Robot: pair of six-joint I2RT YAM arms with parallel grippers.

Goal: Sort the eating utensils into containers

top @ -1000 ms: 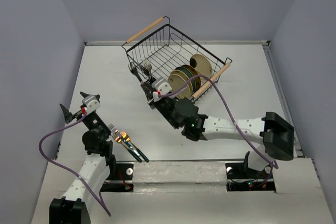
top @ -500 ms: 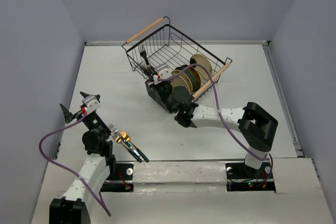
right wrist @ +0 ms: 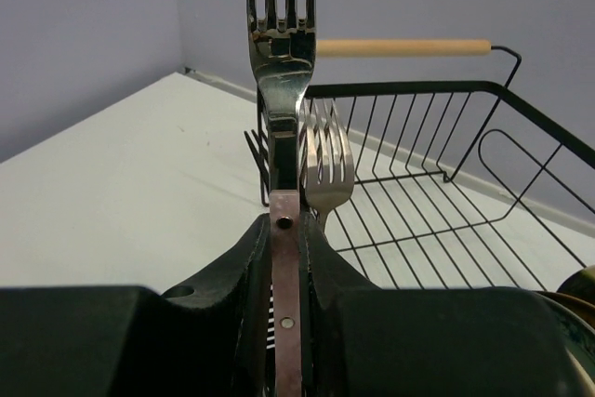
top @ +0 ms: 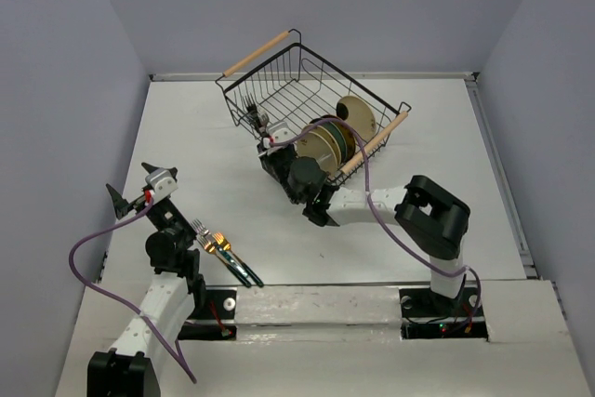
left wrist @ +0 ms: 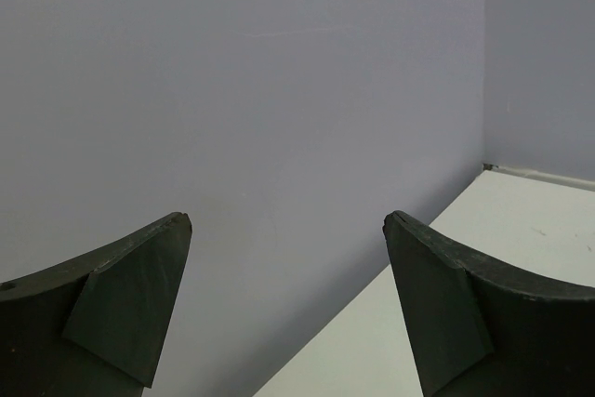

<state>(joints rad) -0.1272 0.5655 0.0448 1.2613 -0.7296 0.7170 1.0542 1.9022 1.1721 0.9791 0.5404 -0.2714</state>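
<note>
Since a second ago the right arm has swung in to the wire basket's near-left corner, where the caddy stands. Right claw clamps a pink-handled fork, tines up. Left claw gapes empty, facing the wall. Lowered off-line, the handle could snag a basket wire or knock the silver fork already standing there. Three more forks lie on the surface.

Plates stand in the basket; forks lie before it, leftward.
</note>
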